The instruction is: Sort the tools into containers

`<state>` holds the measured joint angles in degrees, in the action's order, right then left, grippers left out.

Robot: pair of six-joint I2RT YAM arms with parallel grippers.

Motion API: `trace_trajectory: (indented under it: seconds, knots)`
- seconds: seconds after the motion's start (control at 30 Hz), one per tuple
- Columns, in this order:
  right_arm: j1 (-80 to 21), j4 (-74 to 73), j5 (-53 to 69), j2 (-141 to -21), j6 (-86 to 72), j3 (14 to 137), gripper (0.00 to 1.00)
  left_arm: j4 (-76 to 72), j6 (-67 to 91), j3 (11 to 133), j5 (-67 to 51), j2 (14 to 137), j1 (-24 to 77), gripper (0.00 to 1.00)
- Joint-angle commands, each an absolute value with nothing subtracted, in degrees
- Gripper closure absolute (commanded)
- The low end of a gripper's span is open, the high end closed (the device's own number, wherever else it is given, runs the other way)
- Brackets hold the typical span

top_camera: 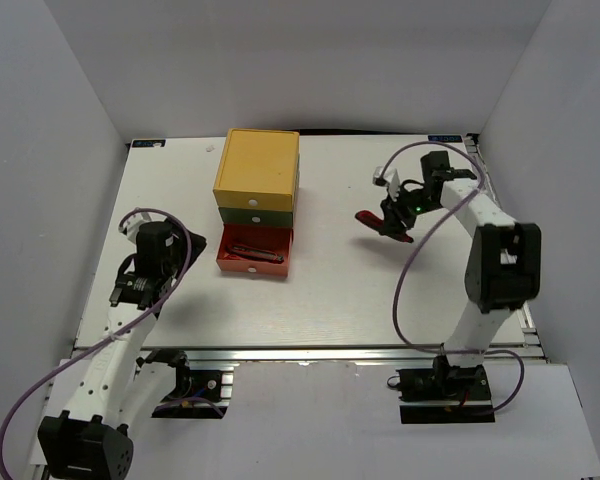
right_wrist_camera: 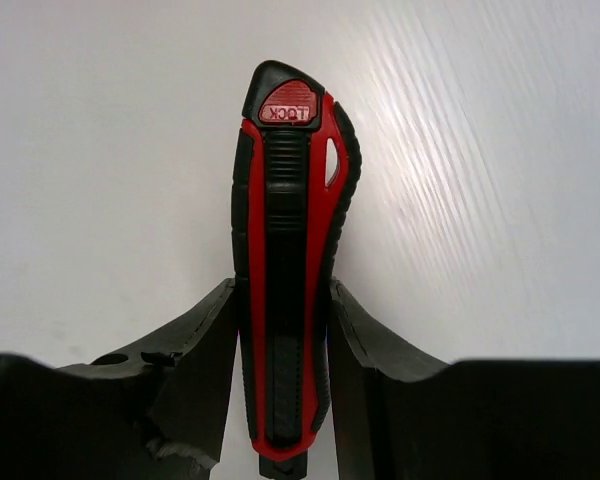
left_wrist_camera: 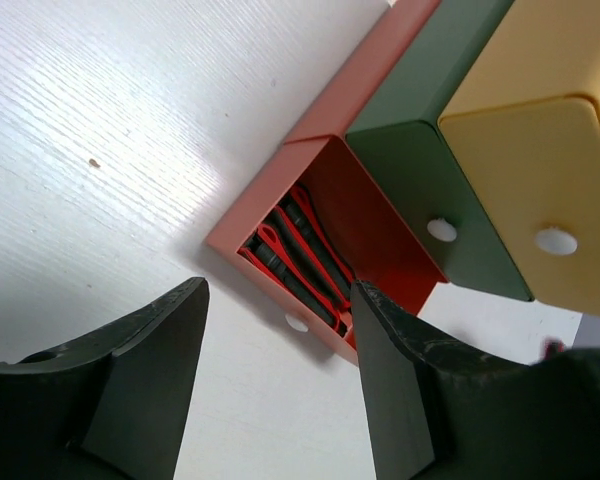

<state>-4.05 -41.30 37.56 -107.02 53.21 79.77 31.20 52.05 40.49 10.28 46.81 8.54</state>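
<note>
1 red cutter [right_wrist_camera: 285,250] grasped in right tool [right_wrist_camera: 280,300], left tool [left_wrist_camera: 280,295] released, near corner of open drawer [left_wrist_camera: 265,195]

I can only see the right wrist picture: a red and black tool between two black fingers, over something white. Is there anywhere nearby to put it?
Observer: Yes. The top view shows a small drawer chest to the left of the right gripper, which holds that cutter.
Operator: Is any drawer open?
Observer: Only the red bottom drawer is pulled out.
Operator: Is anything in it?
Observer: The left wrist view shows similar red and black tools lying inside.
</note>
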Motion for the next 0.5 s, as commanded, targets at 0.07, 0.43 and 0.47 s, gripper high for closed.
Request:
trace_trajectory:
  seconds: [0.07,0.43,0.47]
  knots:
    - [-20.45,-45.80,52.38,-90.36,58.90,76.65,1.00,31.20,50.80,39.29,8.53,45.09,6.24,0.30]
    - [-48.76,-12.76,25.97,-94.55,23.06,83.74,1.00,31.28,54.49,36.30,7.73,38.77,5.89,0.29]
    - [-49.56,-11.70,24.10,-95.96,22.07,85.33,1.00,31.64,54.58,35.86,7.82,37.28,5.89,0.29]
